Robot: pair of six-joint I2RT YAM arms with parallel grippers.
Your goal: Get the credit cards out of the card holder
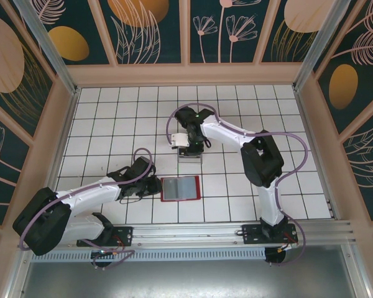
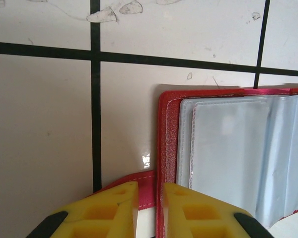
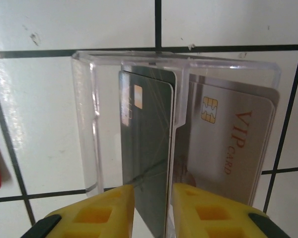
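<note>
Left wrist shows left jaws part open at the card holder tab (image 2: pixel 148 187); right jaws parted around a card (image 3: pixel 146 134).

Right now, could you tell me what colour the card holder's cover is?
Red, with a grey-blue lining; the card holder shows best in the left wrist view.

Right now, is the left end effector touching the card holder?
Touching. Left wrist view: the left end effector is part open at the red flap of the card holder.
</note>
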